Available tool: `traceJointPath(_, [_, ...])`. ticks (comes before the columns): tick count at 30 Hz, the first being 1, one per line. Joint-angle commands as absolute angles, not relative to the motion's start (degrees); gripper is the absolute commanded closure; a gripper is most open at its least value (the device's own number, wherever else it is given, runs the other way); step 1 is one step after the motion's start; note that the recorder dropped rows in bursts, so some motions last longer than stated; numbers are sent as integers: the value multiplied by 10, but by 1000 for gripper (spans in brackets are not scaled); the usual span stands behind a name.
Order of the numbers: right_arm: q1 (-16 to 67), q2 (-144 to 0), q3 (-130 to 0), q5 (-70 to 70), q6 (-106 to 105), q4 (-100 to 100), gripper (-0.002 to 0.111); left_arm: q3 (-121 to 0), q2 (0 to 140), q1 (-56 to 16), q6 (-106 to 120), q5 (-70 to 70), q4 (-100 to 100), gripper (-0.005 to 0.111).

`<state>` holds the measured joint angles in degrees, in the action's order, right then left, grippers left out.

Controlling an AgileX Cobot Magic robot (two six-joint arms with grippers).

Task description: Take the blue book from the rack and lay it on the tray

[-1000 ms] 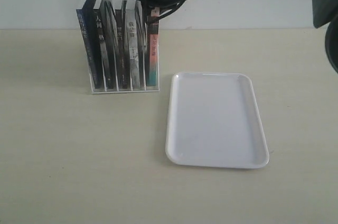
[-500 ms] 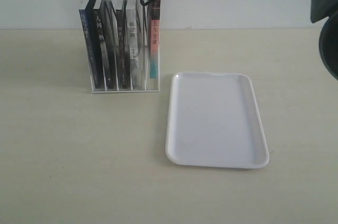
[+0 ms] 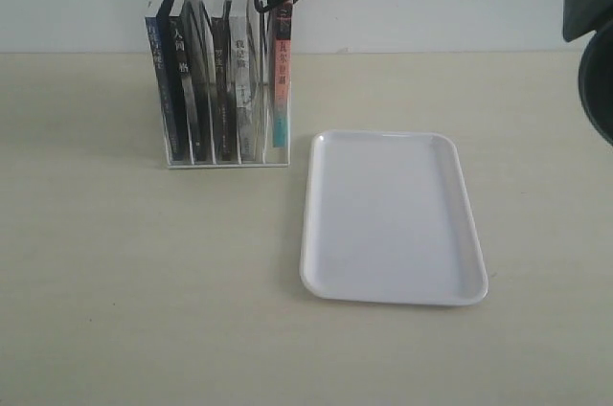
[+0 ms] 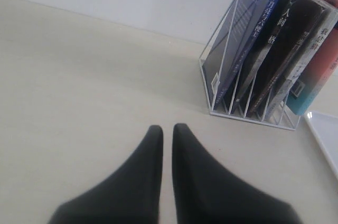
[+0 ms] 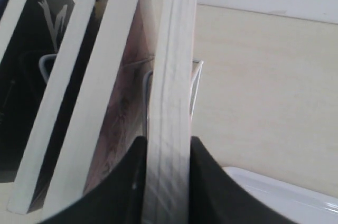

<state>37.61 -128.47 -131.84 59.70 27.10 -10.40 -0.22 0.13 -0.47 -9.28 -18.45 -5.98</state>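
Rack-end grasp. The right gripper (image 5: 168,149) pinches the page edge of the pink-and-teal-spined book (image 3: 280,71), at the end of the rack (image 3: 225,164) nearest the tray (image 3: 383,224). That book's lower end hangs slightly above the rack's base wire, so it sits partly raised out of its slot. The blue book (image 3: 156,80) stands in the rack's opposite end slot, farthest from the tray. It leans on its divider, untouched. The left gripper (image 4: 166,128), fingers pressed almost together on nothing, hovers over the table (image 3: 115,281), well apart from the rack on the blue book's side. Above the rack only the right arm blocks a vertical lift. The tray lies just beside the rack, and its low rim is the only edge to cross.
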Motion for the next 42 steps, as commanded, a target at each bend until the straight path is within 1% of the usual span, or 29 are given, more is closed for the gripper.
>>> traceJointPath(1, [371, -1272, -1327, 593, 265, -121, 108, 0, 0, -7, -89, -179, -60, 101])
traceJointPath(8, [371, -1272, -1327, 586, 265, -122, 108, 0, 0, -7, -89, -179, -60, 101])
traceJointPath(15, [371, -1279, -1327, 551, 265, -134, 108, 0, 0, -7, -89, -179, -60, 101])
traceJointPath(16, [371, -1284, -1327, 550, 264, -133, 107, 0, 0, -7, -89, -179, -60, 101])
traceJointPath(17, [371, -1286, -1327, 549, 264, -129, 104, 0, 0, -7, -89, -179, -60, 101])
traceJointPath(19, [371, -1297, -1327, 544, 259, -120, 86, 0, 0, -7, -89, -179, -60, 101])
traceJointPath(20, [371, -1302, -1327, 544, 259, -118, 72, 0, 0, -7, -89, -179, -60, 101])
traceJointPath(22, [371, -1300, -1327, 548, 259, -118, 60, 0, 0, -7, -89, -179, -60, 101])
traceJointPath(29, [371, -1245, -1327, 628, 249, -104, 70, 0, 0, -7, -89, -179, -60, 101])
traceJointPath(33, [371, -1205, -1327, 699, 230, -78, 71, 0, 0, -7, -89, -179, -60, 101])
traceJointPath(38, [371, -1179, -1327, 700, 166, -19, 72, 0, 0, -7, -89, -179, -60, 101])
traceJointPath(39, [371, -1178, -1327, 700, 154, 4, 76, 0, 0, -7, -89, -179, -60, 101])
traceJointPath(42, [378, -1179, -1327, 700, 106, 93, 95, 0, 0, -7, -89, -179, -60, 101])
